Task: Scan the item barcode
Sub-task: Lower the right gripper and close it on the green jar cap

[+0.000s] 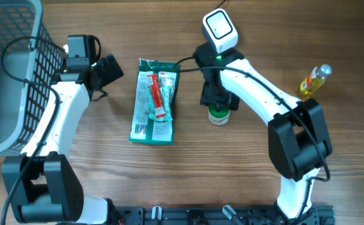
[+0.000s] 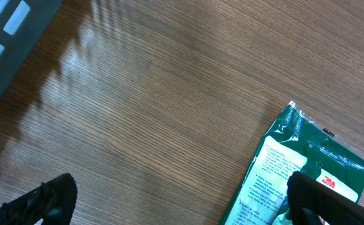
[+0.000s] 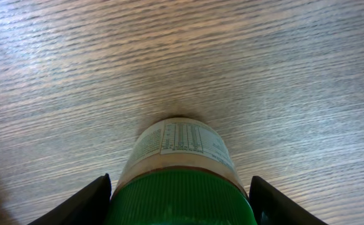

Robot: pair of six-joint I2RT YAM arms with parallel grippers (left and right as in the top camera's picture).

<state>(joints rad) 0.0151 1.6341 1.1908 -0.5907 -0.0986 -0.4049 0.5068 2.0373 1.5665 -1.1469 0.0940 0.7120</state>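
Wooden desk (image 1: 188, 181), mid-back: right gripper (image 3: 180, 201) clasps a round green-lidded jar (image 3: 180, 145) by its lid; lifting may slip it. Left gripper (image 2: 182, 203) gapes, empty.

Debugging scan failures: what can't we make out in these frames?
jar barcode: right wrist shows only blurred fine print; overhead, right gripper covers it.
green package barcode: too small overhead; cut off by frame edge in left wrist.

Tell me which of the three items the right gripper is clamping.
The green-lidded jar, between the right gripper's fingers; the packet and bottle sit apart, untouched.
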